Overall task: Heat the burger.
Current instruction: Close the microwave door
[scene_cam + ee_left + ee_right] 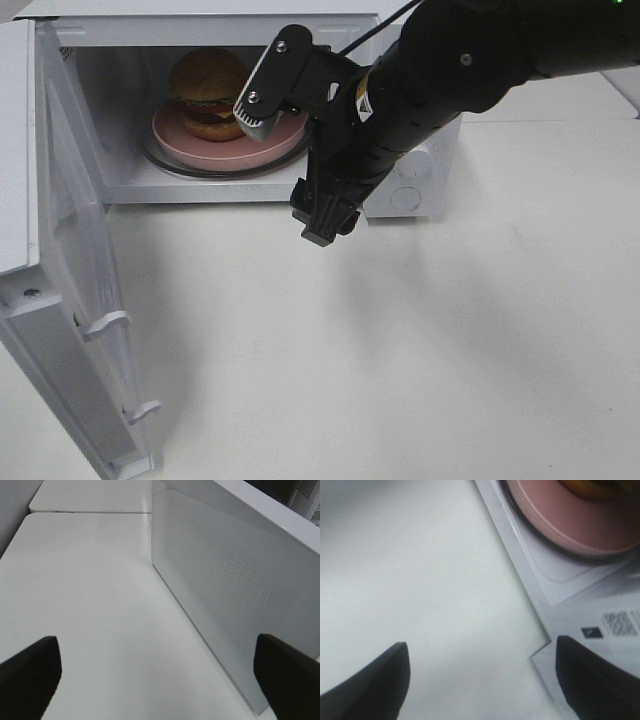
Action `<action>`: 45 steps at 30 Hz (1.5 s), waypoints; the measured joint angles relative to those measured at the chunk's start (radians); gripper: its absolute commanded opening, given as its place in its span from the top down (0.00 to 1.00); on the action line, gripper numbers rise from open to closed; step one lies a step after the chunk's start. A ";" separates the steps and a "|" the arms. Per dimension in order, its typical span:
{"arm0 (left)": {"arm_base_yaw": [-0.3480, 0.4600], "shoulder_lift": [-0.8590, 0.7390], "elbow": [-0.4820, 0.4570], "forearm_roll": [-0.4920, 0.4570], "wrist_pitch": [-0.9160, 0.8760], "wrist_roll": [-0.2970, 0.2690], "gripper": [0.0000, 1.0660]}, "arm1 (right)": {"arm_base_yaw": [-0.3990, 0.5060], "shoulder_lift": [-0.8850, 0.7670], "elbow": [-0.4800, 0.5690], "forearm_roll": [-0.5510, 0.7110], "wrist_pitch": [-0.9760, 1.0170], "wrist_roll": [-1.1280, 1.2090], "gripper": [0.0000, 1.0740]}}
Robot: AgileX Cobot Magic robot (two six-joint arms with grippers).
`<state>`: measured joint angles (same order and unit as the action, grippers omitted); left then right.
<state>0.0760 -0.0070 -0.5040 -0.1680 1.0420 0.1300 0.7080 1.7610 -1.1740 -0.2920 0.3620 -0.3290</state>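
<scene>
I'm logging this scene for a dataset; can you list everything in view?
microwave: 1, white, back of table, door open
burger: 1, golden-brown, on plate inside microwave
plate: 1, pink, on turntable
turntable: 1, dark, microwave floor
table: 1, white, under everything
right pincer: 1, black, open, before microwave opening
left pincer: 1, black, open, over table beside microwave

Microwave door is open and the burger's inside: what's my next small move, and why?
Probably draw the right gripper back from the mouth of the microwave. The burger already sits on the pink plate inside, the gripper is open and empty, and its arm hangs across the opening, in the path the open door would likely swing through.
</scene>
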 measured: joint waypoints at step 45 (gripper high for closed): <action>0.000 0.000 0.000 0.000 0.000 0.000 0.06 | 0.000 -0.622 0.367 0.063 0.533 0.478 0.29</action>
<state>0.0760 -0.0070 -0.5040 -0.1680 1.0420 0.1300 0.7080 1.1390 -0.8070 -0.2290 0.8950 0.1490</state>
